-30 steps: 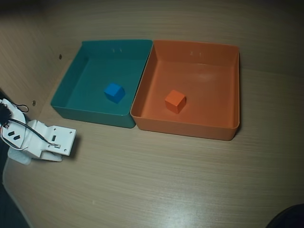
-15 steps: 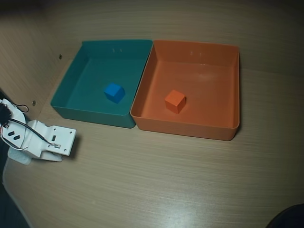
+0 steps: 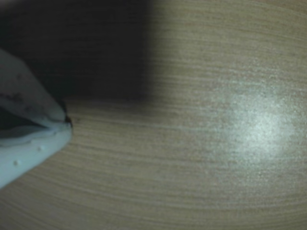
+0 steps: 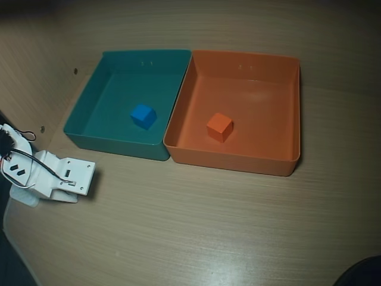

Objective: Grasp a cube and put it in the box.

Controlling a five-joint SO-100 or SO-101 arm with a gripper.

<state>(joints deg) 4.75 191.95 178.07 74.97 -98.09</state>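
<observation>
At wrist-view left edge, end effector [image 3: 67, 120] closed, empty, above bare table [image 3: 201, 158]

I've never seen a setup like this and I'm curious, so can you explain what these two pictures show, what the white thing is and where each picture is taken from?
The white thing at the left edge is a small robot arm, folded low on a wooden table. This picture comes from a camera looking down from above. Two shallow trays sit side by side: a teal tray holding a blue cube, and an orange box holding an orange cube. The blurry picture comes from a camera on the arm's wrist; its gripper pokes in from the left, closed and holding nothing, over bare table.
</observation>
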